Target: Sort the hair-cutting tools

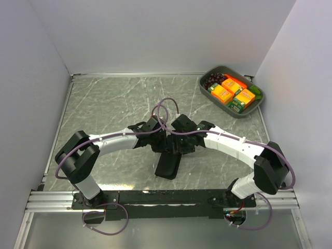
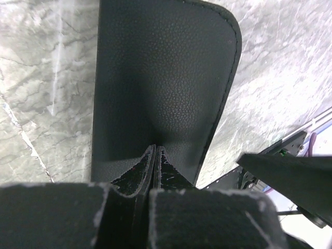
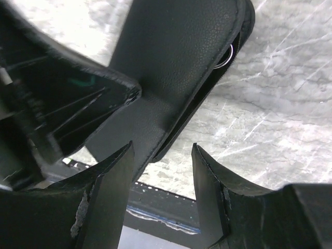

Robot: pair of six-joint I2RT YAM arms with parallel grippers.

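A flat black zip case [image 1: 168, 165] lies near the table's middle. My left gripper [image 1: 158, 138] is shut and empty above the case; in the left wrist view its tips [image 2: 155, 149] hover over the leather [image 2: 166, 78]. My right gripper [image 1: 179, 140] is open and empty beside it. In the right wrist view it [image 3: 161, 151] straddles the case's gaping side edge [image 3: 176, 67]. A silver metal ring [image 3: 226, 55] shows inside that gap, likely a scissors handle. The rest of the scissors and the black hair clips are hidden.
A grey tray [image 1: 210, 92] at the back right holds grapes, orange boxes and green items. White walls close in the marble table on three sides. The black base rail [image 1: 166, 197] runs along the near edge.
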